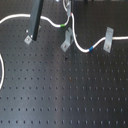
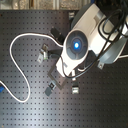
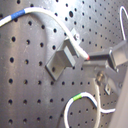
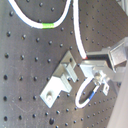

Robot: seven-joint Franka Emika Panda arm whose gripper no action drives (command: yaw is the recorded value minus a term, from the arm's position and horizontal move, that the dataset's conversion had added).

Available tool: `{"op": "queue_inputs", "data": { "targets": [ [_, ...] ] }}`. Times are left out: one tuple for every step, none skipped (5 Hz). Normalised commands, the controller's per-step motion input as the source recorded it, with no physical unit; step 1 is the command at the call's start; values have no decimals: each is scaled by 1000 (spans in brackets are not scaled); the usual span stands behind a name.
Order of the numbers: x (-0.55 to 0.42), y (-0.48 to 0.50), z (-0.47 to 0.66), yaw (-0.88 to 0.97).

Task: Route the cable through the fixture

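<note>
Cable (image 1: 75, 37) lies on the perforated bench (image 1: 65, 95), running past three clips in the first exterior view; green mark (image 1: 61, 25) and blue mark (image 1: 91, 48) visible. In the first wrist view, the end effector (image 3: 89, 58) has its fingers closed on the cable just beside the middle clip (image 3: 61, 61). Cable sits at the clip's edge, apparently not yet seated. Judged step: threading the middle clip. Next: lower and pull the cable into the slot, keeping tension.
</note>
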Motion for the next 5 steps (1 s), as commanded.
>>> {"op": "queue_inputs", "data": {
  "targets": [
    [-198, 209, 121, 11],
    [-285, 285, 264, 74],
    [-165, 173, 134, 49],
    [-100, 55, 406, 9],
    [-153, 45, 435, 6]
  ]
}}
